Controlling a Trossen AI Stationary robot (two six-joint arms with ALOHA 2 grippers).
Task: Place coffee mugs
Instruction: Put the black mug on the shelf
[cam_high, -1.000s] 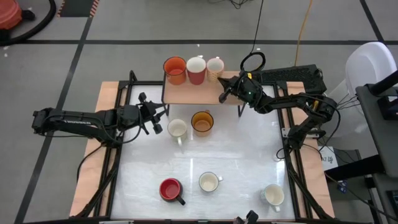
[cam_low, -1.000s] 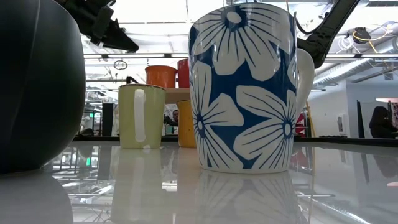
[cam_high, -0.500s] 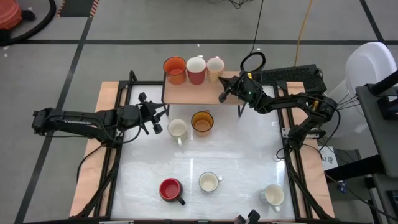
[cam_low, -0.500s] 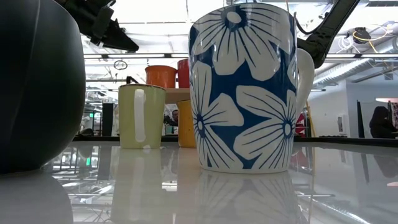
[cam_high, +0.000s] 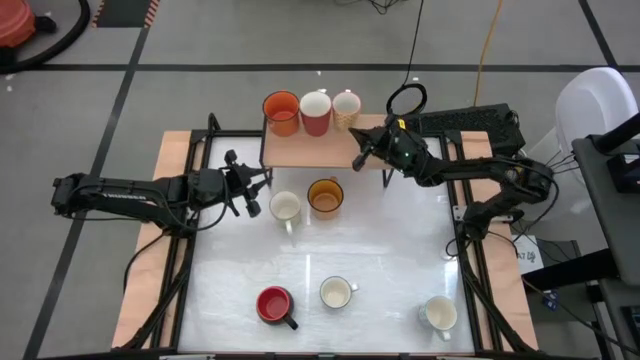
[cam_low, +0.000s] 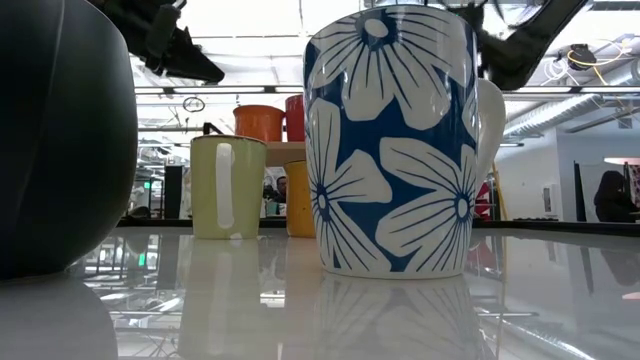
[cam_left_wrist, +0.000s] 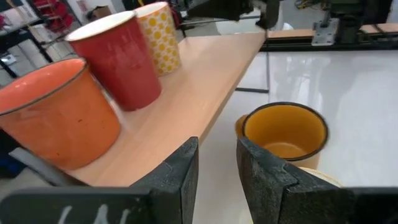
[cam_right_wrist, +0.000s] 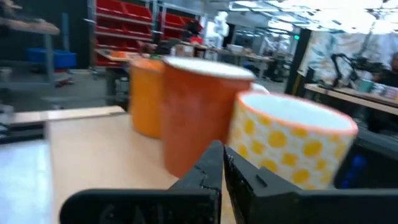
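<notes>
wooden shelf (cam_high: 325, 148) at the bench's (cam_high: 380, 250) far edge, carrying an orange mug (cam_high: 281, 113), a red mug (cam_high: 315, 111) and a yellow-dotted mug (cam_high: 346, 106) in a row; no writing is legible. right gripper (cam_high: 360, 155), fingers pressed together and empty, over the shelf's right end. left gripper (cam_high: 262, 190), narrowly parted, holds nothing beside a cream mug (cam_high: 285, 208) and an amber mug (cam_high: 325, 196) just before the shelf. three more mugs stand nearer the bench's front.

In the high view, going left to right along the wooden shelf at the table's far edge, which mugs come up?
Orange ceramic mug → red mug with white inside → cream mug with yellow dots, then the right gripper over the shelf's right end.
</notes>
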